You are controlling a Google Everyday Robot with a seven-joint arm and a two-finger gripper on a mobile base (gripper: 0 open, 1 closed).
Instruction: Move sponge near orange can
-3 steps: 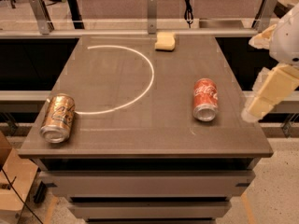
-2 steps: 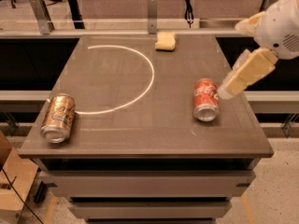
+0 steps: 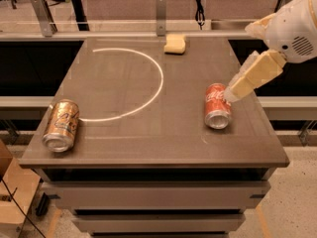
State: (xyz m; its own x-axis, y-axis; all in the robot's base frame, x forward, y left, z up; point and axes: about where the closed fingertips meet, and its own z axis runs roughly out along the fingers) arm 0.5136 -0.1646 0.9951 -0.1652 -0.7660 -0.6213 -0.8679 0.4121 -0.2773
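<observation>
Sponge (image 3: 176, 43): at 12 o'clock edge of table (image 3: 148, 143), well apart from orange can (image 3: 61, 125) lying at 8 o'clock. Judged light, soft, compressible; take it across the short sides, mid-length. Hand (image 3: 233, 94): at 3 o'clock, by red can (image 3: 218, 105); grip fully open, empty. Since earlier, hand has swung inward; objects unmoved

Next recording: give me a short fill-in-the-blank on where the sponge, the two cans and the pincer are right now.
1. The sponge lies at the ____ edge of the table.
2. The orange can and the red can both lie on their ____.
3. Seen by the camera, the pincer hangs just ____ of the red can.

Missing words: far; sides; right.
</observation>
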